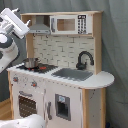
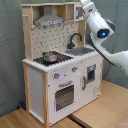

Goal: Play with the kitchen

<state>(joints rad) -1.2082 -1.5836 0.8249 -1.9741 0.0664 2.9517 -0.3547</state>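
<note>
Jaws open; white arm [image 1: 14,25] beside boxy wood-and-white kitchen [image 1: 60,95], round metal pot [image 1: 31,62].

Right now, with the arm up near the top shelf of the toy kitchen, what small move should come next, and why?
Probably lower the arm toward the counter. It sits high beside the kitchen, level with the range hood, touching nothing, while the pot, faucet and sink all lie below it.
</note>
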